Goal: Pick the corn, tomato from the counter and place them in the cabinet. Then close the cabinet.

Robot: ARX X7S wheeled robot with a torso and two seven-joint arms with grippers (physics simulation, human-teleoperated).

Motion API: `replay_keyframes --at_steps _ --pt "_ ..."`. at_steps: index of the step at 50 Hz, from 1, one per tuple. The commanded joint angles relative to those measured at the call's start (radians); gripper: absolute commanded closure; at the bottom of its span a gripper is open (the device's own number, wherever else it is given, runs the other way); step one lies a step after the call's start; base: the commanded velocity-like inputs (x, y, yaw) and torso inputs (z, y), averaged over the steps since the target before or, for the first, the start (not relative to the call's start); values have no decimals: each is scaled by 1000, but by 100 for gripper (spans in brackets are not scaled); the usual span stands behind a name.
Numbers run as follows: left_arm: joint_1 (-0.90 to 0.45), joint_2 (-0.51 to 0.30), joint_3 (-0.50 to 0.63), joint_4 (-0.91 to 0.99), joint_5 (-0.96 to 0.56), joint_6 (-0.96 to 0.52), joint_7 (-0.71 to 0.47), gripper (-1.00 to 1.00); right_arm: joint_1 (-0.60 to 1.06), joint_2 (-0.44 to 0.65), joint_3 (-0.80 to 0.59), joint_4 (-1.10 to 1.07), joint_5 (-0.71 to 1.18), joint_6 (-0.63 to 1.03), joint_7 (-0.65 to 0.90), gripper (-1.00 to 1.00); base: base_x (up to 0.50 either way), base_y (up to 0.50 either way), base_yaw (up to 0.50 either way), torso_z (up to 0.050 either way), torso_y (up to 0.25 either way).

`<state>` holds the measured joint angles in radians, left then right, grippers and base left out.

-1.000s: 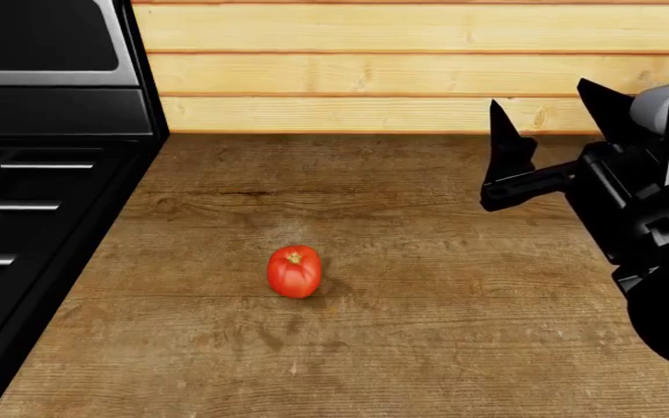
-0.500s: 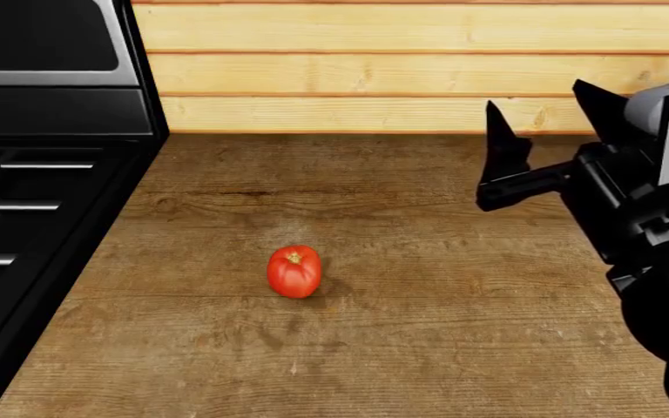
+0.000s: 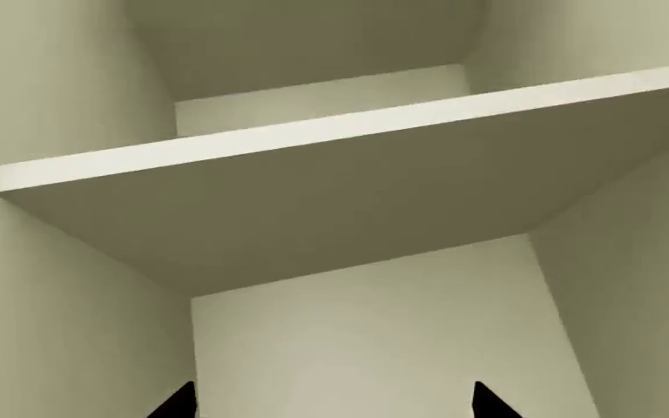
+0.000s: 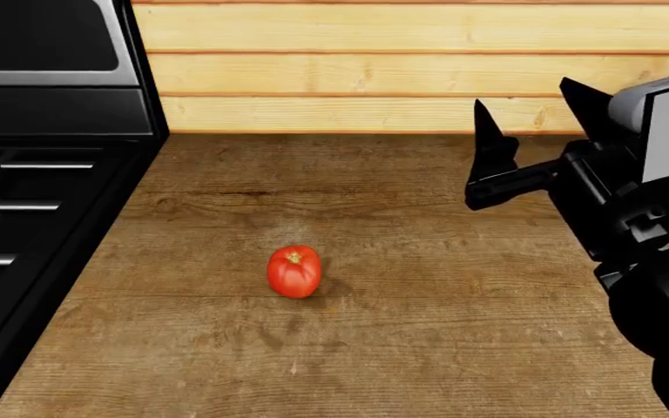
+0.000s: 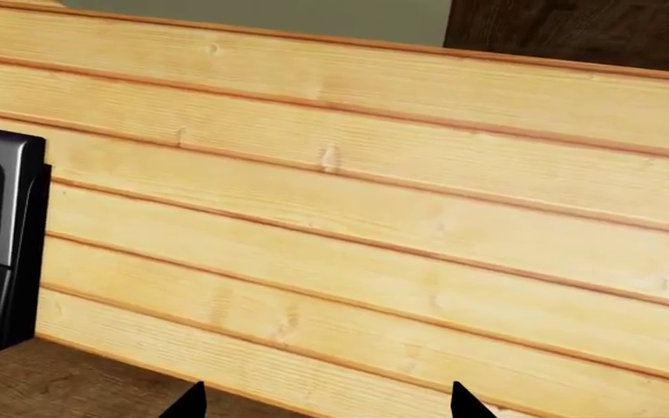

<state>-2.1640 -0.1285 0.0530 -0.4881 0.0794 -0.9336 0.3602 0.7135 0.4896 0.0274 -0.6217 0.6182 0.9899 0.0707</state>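
Observation:
A small red tomato (image 4: 293, 272) rests upright on the brown wooden counter (image 4: 428, 340), near its middle. My right gripper (image 4: 523, 94) hovers open and empty above the counter's back right, well to the right of the tomato and behind it. In the right wrist view its fingertips (image 5: 460, 399) stand wide apart, facing the plank wall (image 5: 347, 200). My left gripper (image 3: 332, 402) is open and empty inside the pale cabinet, just below a shelf (image 3: 347, 131). The corn is out of view.
A black stove (image 4: 32, 200) borders the counter on the left. A pale wooden plank wall (image 4: 369, 70) closes off the back. A dark brown panel (image 5: 578, 30) shows above the planks in the right wrist view.
My right gripper has drifted a little to the left and slightly up in the head view. The tomato has not moved.

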Motion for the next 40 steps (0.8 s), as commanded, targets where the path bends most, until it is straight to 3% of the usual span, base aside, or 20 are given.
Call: replay_keyframes --at_steps 1,14,28,40 --pt "119 0 -4 348 -51 -153 76 -100 -2 -2 -8 9 -3 -12 1 -100 0 0 0 0 0" --pt "225 -15 -51 719 -174 -370 205 -100 -15 -6 -9 6 -3 -25 7 -100 0 0 0 0 0" --pt "248 -7 -172 873 -306 -567 316 -100 -13 -4 -13 3 1 -22 14 -100 0 0 0 0 0" --pt "286 -8 -251 1014 -432 -636 335 -100 -12 -3 -17 10 1 -27 16 -100 0 0 0 0 0"
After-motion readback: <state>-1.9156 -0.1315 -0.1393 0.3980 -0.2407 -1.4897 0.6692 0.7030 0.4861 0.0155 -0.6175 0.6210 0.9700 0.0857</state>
